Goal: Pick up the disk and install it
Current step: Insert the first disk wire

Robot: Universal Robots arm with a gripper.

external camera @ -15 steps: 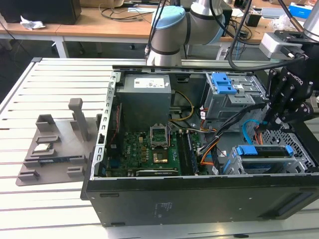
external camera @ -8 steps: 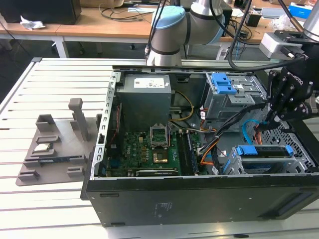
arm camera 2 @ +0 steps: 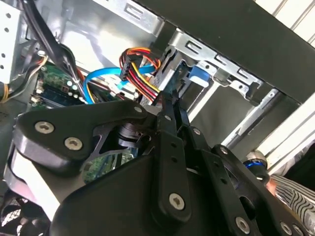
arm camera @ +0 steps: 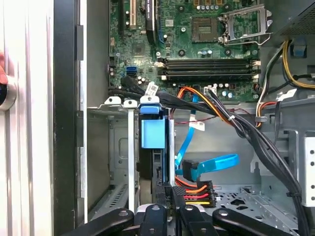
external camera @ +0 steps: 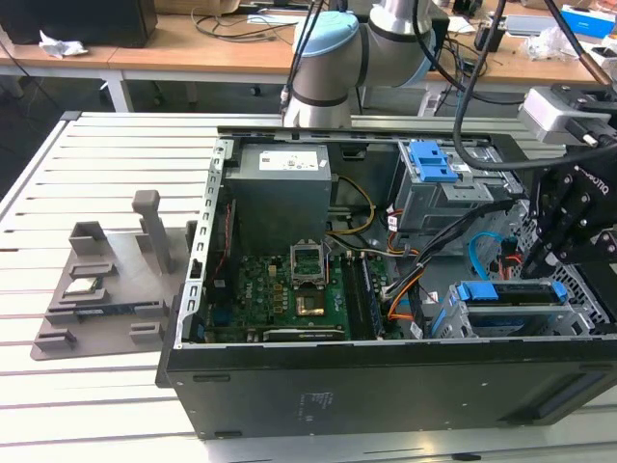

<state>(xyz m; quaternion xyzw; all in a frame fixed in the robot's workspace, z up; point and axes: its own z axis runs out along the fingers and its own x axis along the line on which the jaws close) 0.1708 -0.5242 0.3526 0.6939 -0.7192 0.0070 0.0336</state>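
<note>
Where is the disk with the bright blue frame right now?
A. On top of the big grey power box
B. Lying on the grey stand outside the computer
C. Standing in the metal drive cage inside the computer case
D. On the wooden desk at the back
C: in the first wrist view the disk stands on edge in the metal drive cage inside the computer case, just ahead of the end effector.
</note>
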